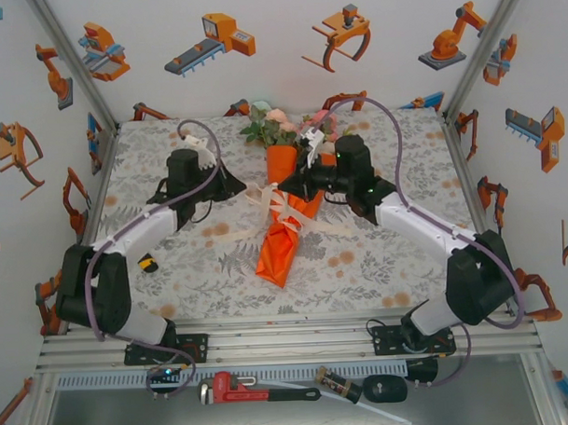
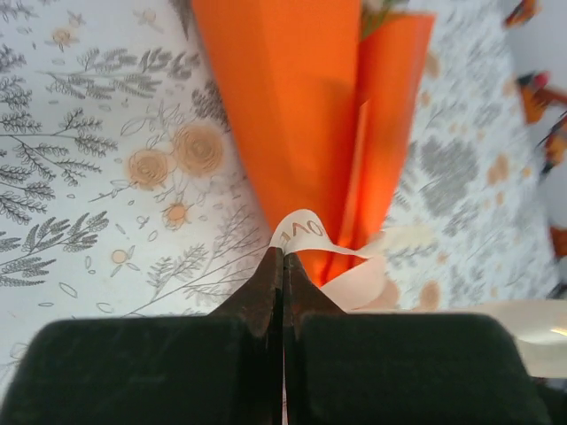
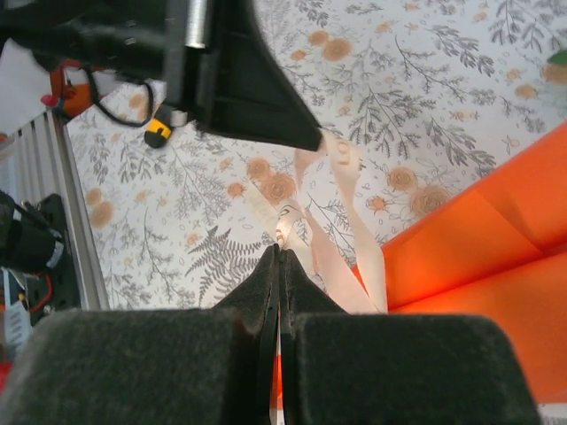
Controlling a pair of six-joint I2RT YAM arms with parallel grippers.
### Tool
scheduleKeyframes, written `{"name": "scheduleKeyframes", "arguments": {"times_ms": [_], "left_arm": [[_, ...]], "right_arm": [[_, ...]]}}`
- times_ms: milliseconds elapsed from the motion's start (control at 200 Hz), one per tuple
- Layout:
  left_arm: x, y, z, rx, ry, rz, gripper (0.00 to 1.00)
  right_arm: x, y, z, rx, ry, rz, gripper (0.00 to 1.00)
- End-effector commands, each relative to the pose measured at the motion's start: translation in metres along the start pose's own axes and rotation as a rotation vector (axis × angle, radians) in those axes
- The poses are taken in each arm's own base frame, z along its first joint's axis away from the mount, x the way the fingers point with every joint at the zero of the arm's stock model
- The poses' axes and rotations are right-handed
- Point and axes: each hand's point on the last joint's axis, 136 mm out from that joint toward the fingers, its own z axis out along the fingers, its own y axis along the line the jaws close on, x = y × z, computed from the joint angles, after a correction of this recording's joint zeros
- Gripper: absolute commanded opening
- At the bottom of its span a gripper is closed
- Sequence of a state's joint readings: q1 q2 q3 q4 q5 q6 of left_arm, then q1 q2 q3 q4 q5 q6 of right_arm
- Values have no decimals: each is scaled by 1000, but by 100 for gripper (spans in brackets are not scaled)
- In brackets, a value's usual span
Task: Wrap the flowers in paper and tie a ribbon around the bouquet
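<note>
Scene: two robot arms meet over a bouquet point(image 1: 278, 255) lying at the middle of a flower-print tablecloth point(image 1: 174, 272).

Bouquet: it lies flat, with its wide end toward 12 o'clock and its tapered end toward 6 o'clock, a shade toward 7.

Flowers point(image 1: 279, 127): pink, cream and pale blue heads with green leaves spill from the mouth of the cone at the 12 o'clock end.

Paper point(image 2: 283, 115): a bright orange sheet folded round the stems; the left wrist view shows one overlapping edge running down the cone.

Ribbon point(image 1: 276, 207): the cream strip crosses the cone about halfway along, and its loose ends trail over the cloth toward 8 and 4 o'clock.

Left gripper point(image 1: 248, 189): it reaches in from 9 o'clock, just beside the cone. Its fingers point(image 2: 266, 283) are pressed together with no gap. A curl of ribbon printed with letters comes out right at the tips, pinched there.

Right gripper point(image 1: 283, 186): it reaches in from 3 o'clock, over the upper part of the cone. Its jaws are closed tight, with a strand of ribbon nipped at the tips. In its wrist view, further strands run off toward 4 o'clock, to the paper.

Tips: the two grippers are near each other but apart.

Also on the cloth: a small yellow and black object point(image 1: 148, 264) lies at 9 o'clock of the bouquet's tapered end, well apart from it.

Near edge: a red pipe wrench point(image 1: 242, 389) lies at 6 o'clock, behind the arm bases.
</note>
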State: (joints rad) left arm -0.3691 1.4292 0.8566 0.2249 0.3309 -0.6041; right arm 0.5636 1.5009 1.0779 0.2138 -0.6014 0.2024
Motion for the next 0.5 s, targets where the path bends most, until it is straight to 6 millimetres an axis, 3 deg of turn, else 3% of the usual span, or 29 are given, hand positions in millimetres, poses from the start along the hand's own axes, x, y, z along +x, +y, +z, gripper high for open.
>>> {"name": "scheduleKeyframes", "arguments": {"times_ms": [0,145,215,350,496], "left_arm": [[18,-2,-8,-3,-17,-203,0],[45,-44,-26,-14,-25,-142,0],[54,-55,-35,-21,-51,-137,0],[65,-77,-49,-8,-75,-99,0],[76,-122,-51,113,-69,-27,0]], "right_arm": [[-7,-21,7,89,-14,115,0],[3,-48,14,214,37,203,0],[6,-58,14,257,47,222,0],[9,-63,15,281,46,237,0],[11,-68,14,308,49,244,0]]}}
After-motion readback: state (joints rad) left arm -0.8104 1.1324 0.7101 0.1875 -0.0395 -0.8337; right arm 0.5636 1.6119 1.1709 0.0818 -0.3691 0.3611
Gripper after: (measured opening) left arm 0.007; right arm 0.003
